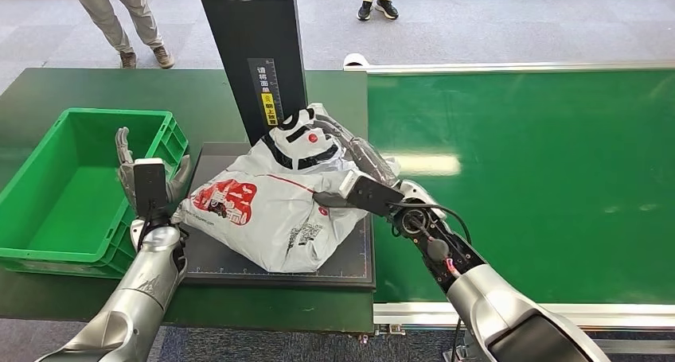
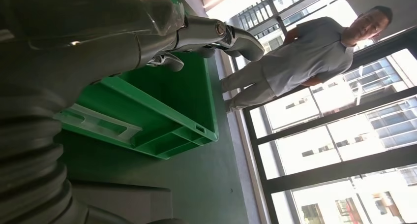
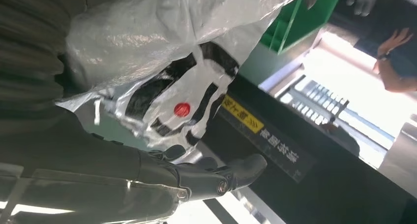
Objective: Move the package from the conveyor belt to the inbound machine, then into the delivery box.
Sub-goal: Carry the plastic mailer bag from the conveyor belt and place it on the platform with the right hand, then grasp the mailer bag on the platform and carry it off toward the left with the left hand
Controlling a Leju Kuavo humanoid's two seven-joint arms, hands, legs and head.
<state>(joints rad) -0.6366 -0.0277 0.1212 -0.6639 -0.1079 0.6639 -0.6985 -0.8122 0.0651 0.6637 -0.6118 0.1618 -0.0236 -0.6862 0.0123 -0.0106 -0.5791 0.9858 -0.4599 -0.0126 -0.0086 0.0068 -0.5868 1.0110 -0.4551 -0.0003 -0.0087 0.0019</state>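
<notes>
Fingers (image 3: pixel 216 177) of right hand (image 1: pixel 362 159) touch package (image 1: pixel 271 207) on machine (image 1: pixel 207 258).

Right robot hand (image 1: pixel 362 161) sits against the far right side of the white package (image 1: pixel 271 207), and the plastic hides most of its fingers, so whether they pinch the bag or just press on it can't be told. The package covers much of the dark scanner plate (image 1: pixel 239 262) under it. The black post (image 1: pixel 253 52) runs off the top edge. Two people on the far floor are cut off, legs (image 1: pixel 119 20) on the left and shoes (image 1: pixel 376 10) further right. The green box (image 1: pixel 87 183) loses its near left corner to the frame, and the left robot hand (image 1: pixel 147 175) blocks part of its right wall
</notes>
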